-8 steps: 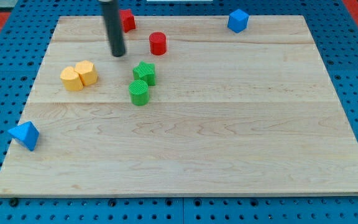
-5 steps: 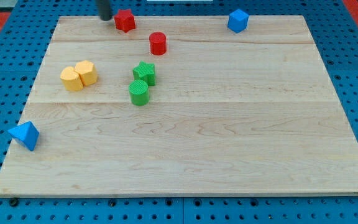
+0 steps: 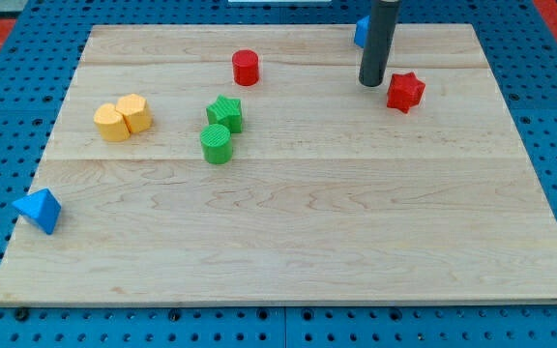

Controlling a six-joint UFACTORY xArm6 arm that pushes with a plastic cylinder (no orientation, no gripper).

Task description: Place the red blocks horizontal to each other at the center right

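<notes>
lab bench | blue pegboard [image 3: 549, 145] | wood board [image 3: 356, 222] w/ blocks

I can read no writing, label, brand, number or sign anywhere here, neither on the worktop [image 3: 288, 222], nor on any block, nor on my rod.

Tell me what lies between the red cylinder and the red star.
In the camera view, only my tip lies between the red cylinder and the red star, just left of the star; otherwise bare board.
</notes>
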